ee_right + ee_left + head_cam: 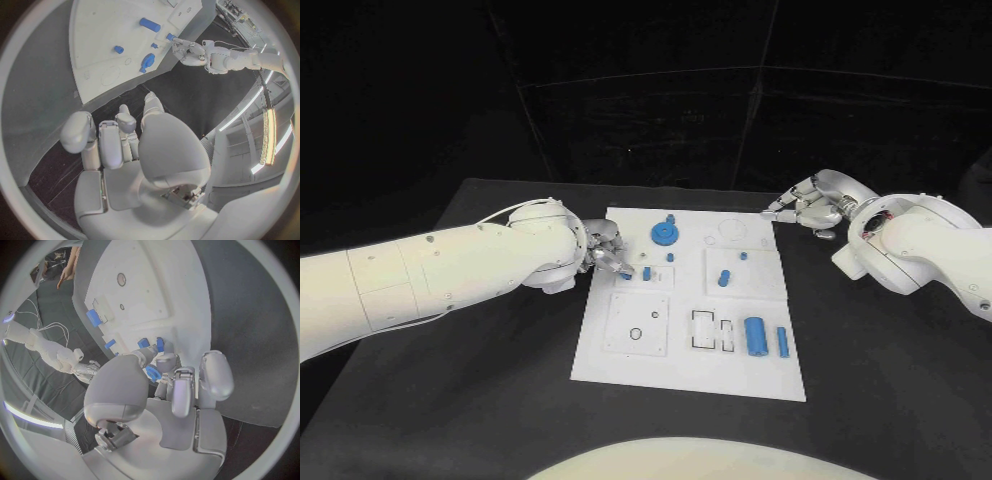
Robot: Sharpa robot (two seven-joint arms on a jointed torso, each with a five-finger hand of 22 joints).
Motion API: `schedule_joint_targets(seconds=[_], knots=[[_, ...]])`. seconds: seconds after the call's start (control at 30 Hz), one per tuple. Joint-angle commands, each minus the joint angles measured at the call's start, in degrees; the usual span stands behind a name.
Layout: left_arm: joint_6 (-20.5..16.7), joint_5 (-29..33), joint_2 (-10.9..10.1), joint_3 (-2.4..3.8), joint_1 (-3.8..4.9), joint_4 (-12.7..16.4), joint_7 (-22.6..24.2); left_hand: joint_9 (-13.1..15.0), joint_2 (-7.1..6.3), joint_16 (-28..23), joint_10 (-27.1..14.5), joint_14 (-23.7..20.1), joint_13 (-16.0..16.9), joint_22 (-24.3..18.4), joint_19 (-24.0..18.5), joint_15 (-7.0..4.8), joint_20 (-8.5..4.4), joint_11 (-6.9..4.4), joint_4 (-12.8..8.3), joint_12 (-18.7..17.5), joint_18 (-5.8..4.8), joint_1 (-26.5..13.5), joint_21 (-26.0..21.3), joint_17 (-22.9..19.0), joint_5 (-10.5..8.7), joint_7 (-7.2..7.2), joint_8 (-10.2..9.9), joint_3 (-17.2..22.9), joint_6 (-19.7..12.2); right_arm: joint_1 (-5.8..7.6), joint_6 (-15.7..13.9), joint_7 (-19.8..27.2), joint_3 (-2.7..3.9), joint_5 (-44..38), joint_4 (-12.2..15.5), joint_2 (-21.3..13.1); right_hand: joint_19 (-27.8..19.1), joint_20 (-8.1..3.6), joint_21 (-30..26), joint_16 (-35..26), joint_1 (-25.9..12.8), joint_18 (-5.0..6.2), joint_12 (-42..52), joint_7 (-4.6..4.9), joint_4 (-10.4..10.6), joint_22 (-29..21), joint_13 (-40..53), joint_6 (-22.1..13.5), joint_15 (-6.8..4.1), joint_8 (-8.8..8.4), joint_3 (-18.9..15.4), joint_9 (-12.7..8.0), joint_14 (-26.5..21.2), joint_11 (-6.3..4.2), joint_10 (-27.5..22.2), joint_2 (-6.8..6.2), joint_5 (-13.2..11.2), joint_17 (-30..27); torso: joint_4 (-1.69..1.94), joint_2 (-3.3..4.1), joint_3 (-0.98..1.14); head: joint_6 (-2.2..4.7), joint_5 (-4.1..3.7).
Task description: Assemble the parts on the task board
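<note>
The white task board lies mid-table. On it are a blue gear, a blue peg, a blue cylinder beside a blue bar, and two small blue parts near its left edge. My left hand hovers over that left edge. In the left wrist view it pinches one of the two small blue parts between thumb and finger. My right hand hangs off the board's far right corner, fingers apart, holding nothing.
Black table surrounds the board on all sides. Rectangular slots and round holes mark the board's near half. The right wrist view shows the board, the gear and my left hand beyond it.
</note>
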Motion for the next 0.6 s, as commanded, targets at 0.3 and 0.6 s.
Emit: schedule_joint_targets(seconds=[0.3, 0.6], knots=[[0.9, 0.5, 0.4, -0.12, -0.11, -0.3, -0.7, 0.1, 0.02, 0.2, 0.6, 5.9, 0.3, 0.0, 0.5, 0.07, 0.02, 0.11, -4.3, 0.3, 0.46, -0.5, 0.3, 14.2, 0.15, -0.27, 0.6, 5.3, 0.4, 0.11, 0.5, 0.4, 0.02, 0.1, 0.1, 0.0, 0.1, -0.12, -0.3, -0.3, 0.0, 0.56, 0.2, 0.03, 0.0, -0.1, -0.1, -0.3, -0.32, 0.17, -0.2, -0.1, 2.3, -0.02, 0.0, 0.58, -0.4, 0.0, -0.03, -0.01, 0.05, 0.12, -0.20], [0.3, 1.8, 1.0, -0.13, -0.10, -1.0, -0.6, 0.4, -2.73, 0.3, 0.8, 5.9, 0.5, 0.0, 0.6, -0.08, -0.04, -0.03, 1.1, 0.7, 0.51, -8.0, 0.1, 14.3, 0.14, -0.57, 1.6, -1.3, 2.1, 0.11, 0.7, 0.3, 0.02, 0.1, 0.0, 0.2, 0.1, -0.12, -0.3, -0.3, 0.0, 0.57, 0.2, 0.03, 0.0, -0.1, -0.1, -0.3, -0.31, 0.18, -0.2, -0.1, 2.3, -0.02, 0.0, 0.59, -0.4, 0.0, -0.02, 0.02, 0.03, 0.19, -0.45]])
